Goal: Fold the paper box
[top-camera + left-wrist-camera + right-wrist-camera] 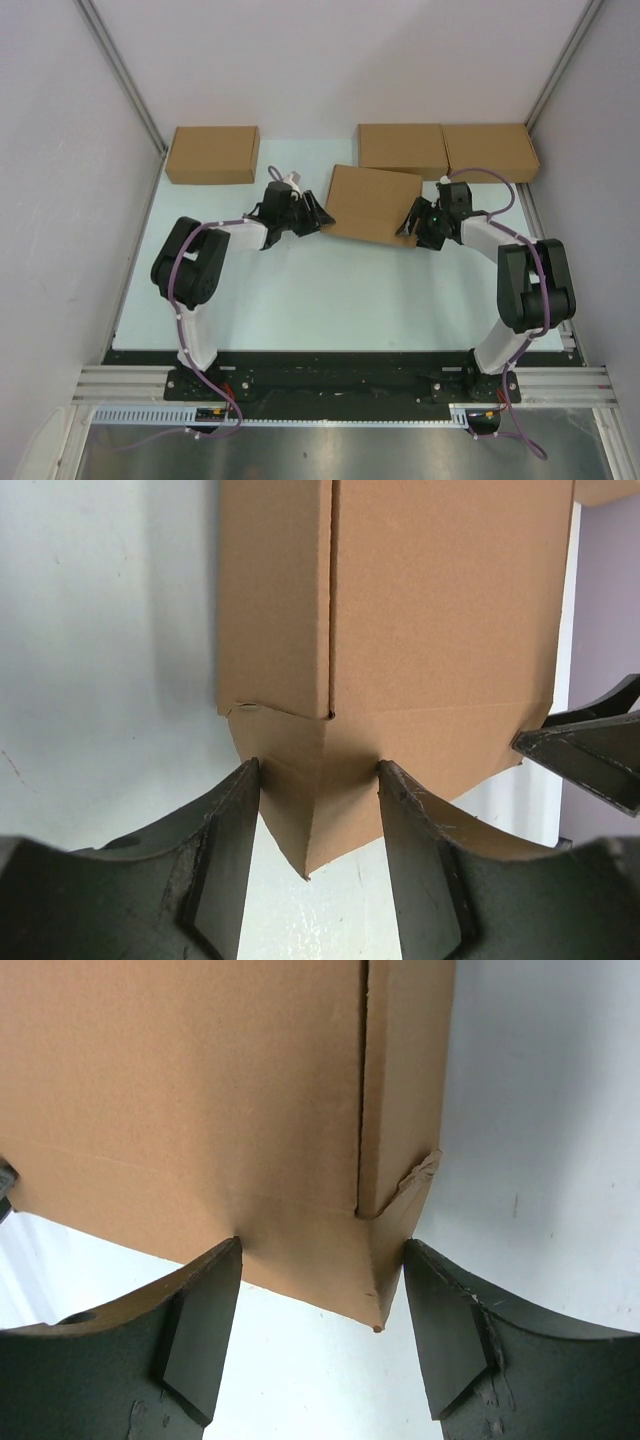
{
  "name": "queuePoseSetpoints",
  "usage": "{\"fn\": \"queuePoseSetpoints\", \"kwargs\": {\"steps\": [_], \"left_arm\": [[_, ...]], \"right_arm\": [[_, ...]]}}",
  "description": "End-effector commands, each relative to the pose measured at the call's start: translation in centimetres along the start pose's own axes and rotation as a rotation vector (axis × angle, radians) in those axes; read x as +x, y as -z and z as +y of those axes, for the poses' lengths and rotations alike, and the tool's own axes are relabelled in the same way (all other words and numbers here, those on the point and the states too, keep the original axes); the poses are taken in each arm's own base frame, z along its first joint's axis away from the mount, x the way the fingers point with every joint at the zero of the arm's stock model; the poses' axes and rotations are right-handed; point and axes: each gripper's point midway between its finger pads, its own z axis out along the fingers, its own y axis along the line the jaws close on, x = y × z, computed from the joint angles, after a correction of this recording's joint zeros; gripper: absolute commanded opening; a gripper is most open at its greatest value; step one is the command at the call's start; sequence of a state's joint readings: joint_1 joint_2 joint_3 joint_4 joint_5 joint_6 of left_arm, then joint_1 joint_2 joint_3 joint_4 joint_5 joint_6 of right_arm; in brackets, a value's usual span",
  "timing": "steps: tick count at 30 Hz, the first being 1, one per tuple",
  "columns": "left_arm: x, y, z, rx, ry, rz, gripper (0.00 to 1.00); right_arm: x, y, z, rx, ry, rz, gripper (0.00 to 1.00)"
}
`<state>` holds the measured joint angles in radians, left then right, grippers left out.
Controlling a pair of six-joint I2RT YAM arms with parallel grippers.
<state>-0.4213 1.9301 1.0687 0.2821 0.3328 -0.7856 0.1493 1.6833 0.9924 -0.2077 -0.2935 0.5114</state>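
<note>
The paper box point(370, 203) is a closed shallow brown mailer lying slightly askew at the middle back of the table. My left gripper point(312, 215) is open at its near left corner. In the left wrist view the box point(440, 630) pokes a folded corner flap down between the fingers point(225, 830), and my left gripper point(318, 780) does not clamp it. My right gripper point(412, 222) is open at the near right corner. In the right wrist view the box point(200, 1090) has its corner between the jaws of my right gripper point(322, 1255), with a crumpled flap edge beside it.
Three other brown cardboard boxes stand at the back: one at the left point(212, 154) and two side by side at the right point(402, 148) point(490, 150). Grey walls close in on both sides. The right gripper's tip shows in the left wrist view point(590, 750).
</note>
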Motion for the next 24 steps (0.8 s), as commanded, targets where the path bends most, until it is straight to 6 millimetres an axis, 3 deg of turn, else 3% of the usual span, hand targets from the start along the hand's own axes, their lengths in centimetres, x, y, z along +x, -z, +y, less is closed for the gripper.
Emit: {"fn": "queuePoseSetpoints", "kwargs": {"steps": [1,12,24], "left_arm": [[-0.8,-0.2,-3.5,0.137,-0.016,0.023,0.55],[-1.5,-0.1,-2.9,0.124,-0.002,0.022,0.54],[-1.9,0.2,-2.7,0.1,-0.01,0.022,0.55]], "right_arm": [[-3.1,-0.3,3.3,-0.113,0.028,-0.069,0.7],[-3.6,-1.1,3.1,-0.113,0.013,-0.067,0.69],[-4.4,-0.6,3.4,-0.109,0.007,-0.078,0.68]]}}
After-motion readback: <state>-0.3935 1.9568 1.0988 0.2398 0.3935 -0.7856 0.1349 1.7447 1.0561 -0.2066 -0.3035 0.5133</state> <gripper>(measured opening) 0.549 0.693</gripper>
